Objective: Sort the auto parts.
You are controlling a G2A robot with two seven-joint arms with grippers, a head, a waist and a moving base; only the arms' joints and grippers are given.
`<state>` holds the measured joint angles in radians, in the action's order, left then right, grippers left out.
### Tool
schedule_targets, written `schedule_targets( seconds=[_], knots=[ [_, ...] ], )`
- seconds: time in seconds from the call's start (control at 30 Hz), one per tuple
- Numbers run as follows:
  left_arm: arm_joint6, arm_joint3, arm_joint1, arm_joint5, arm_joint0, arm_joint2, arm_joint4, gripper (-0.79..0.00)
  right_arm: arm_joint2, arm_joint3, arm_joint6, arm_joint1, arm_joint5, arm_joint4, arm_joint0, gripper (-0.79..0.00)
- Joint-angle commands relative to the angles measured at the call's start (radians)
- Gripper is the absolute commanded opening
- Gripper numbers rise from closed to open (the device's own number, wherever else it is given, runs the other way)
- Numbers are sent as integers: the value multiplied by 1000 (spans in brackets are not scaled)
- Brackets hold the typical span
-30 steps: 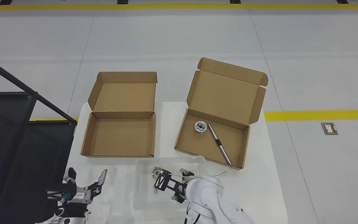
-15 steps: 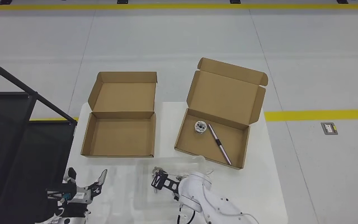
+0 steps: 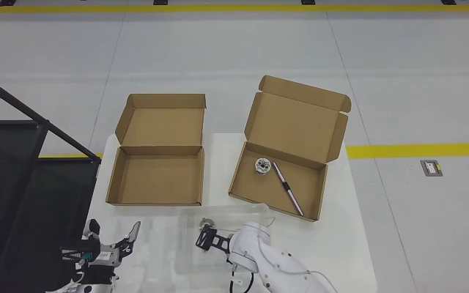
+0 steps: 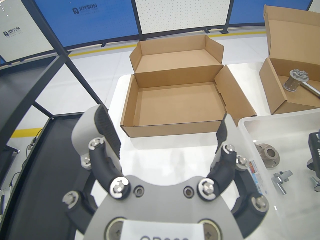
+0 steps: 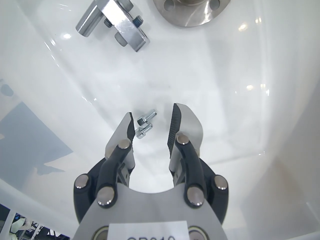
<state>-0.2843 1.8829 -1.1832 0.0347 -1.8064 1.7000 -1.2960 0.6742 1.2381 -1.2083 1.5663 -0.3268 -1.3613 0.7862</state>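
Down at the near edge of the white table point(image 3: 146, 220), my right pincer point(image 5: 152, 113) hangs inside the clear plastic bin point(image 4: 265, 118), its fingers spread apart. Two small screws point(image 5: 144, 129) lie side by side on the bin floor between those fingers, just beside one finger point(image 5: 128, 126) and well clear of the other; whether that finger touches them I cannot tell. Farther along the bin floor sit a small metal clamp block point(image 5: 117, 23) with bolts through it and, just beside it but apart, a round steel flange point(image 5: 190, 13) with holes in its rim. My left pincer point(image 4: 163, 113) hovers over the near left part of the table, beside a black cart point(image 3: 37, 198), fingers spread wide and pinching nothing. Beyond the bin, on the far half of the table, two cardboard boxes stand well apart with lids raised. On the left is the left box point(image 3: 156, 179), showing its bare brown floor. To the right, the right box point(image 3: 253, 183) holds a round toothed part point(image 3: 260, 165) near its far wall and a thin metal rod point(image 3: 287, 189) lying slantwise just beside it, running toward the box's near right corner.
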Motion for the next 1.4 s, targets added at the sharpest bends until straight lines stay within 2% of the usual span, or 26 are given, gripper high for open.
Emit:
schedule_targets(
  seconds=[0.0, 0.17, 0.4, 0.47, 0.9, 1.1, 1.37],
  knots=[
    [0, 0, 0, 0, 0, 0, 0, 0, -2, -4, 3, 3, -4, 4, -3, -502],
    [0, 0, 0, 0, 0, 0, 0, 0, -6, -14, -1, 9, -7, 10, -11, -619],
    [0, 0, 0, 0, 0, 0, 0, 0, -11, -37, -6, 19, -10, 19, -26, -699],
    [0, 0, 0, 0, 0, 0, 0, 0, -9, -41, -6, 21, -9, 23, -31, -785],
    [0, 0, 0, 0, 0, 0, 0, 0, 77, 53, -9, -6, -72, 44, 2, -782],
    [0, 0, 0, 0, 0, 0, 0, 0, 80, 90, -13, -16, -127, 37, 25, -582],
    [0, 0, 0, 0, 0, 0, 0, 0, 60, 37, 12, -4, -47, 8, 8, -597]
  ],
)
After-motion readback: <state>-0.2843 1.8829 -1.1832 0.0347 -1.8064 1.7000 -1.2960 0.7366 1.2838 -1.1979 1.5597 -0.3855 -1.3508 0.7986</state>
